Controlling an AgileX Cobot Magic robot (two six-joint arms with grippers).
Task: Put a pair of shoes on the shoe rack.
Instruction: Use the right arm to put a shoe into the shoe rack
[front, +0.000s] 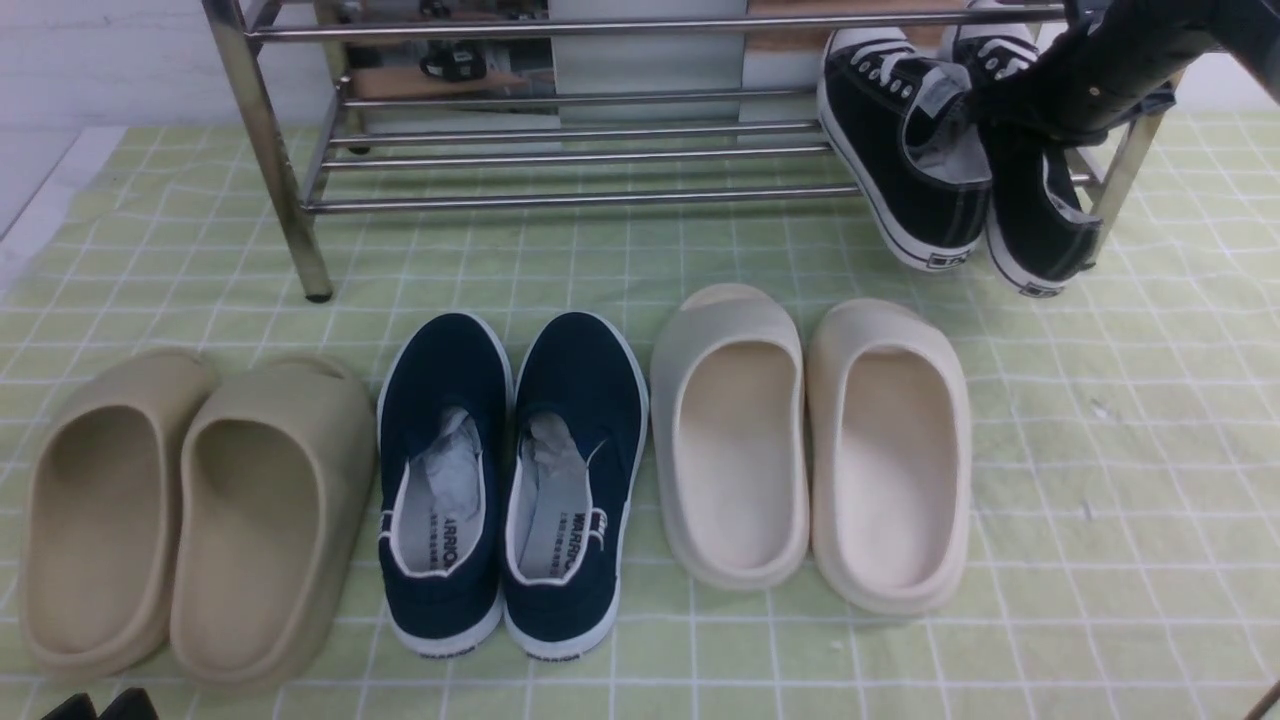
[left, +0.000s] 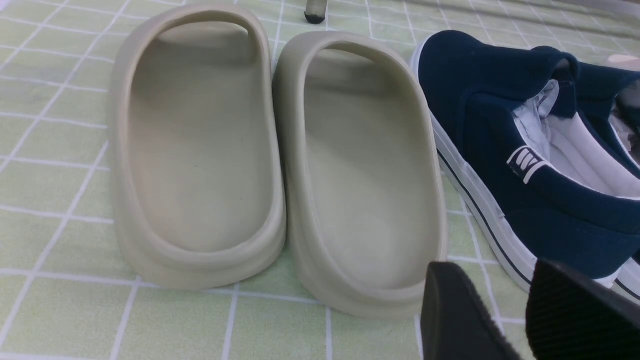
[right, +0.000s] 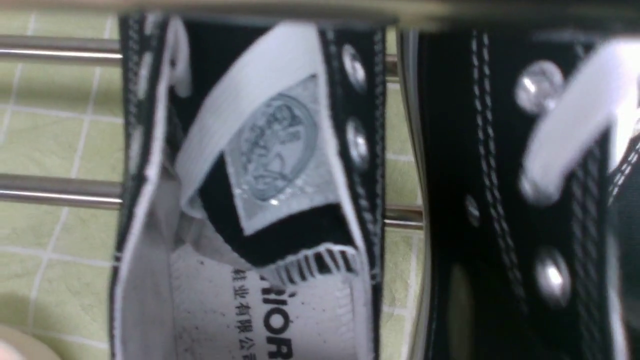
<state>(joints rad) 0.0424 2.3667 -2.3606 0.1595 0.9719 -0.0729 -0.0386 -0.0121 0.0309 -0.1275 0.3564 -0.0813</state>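
The two black sneakers (front: 900, 170) (front: 1035, 220) lie side by side on the lower shelf at the right end of the steel shoe rack (front: 560, 198). Their toes point to the back and their heels hang tilted over the front bar. My right gripper (front: 985, 110) reaches down from the upper right onto their inner collars and is part open; its fingertips are hidden. The right wrist view shows both sneakers (right: 280, 150) (right: 480, 150) close up over the rack bars (right: 55, 192). My left gripper (left: 495, 280) is open and empty, low at the front left (front: 98, 703).
On the green checked cloth (front: 1100, 450) in front of the rack stand tan slippers (front: 190, 520), navy slip-ons (front: 510, 480) and cream slippers (front: 810, 450). The rack's left leg (front: 290, 200) stands behind the tan slippers. The left wrist view shows the tan slippers (left: 200, 150) and both navy slip-ons, the second only partly.
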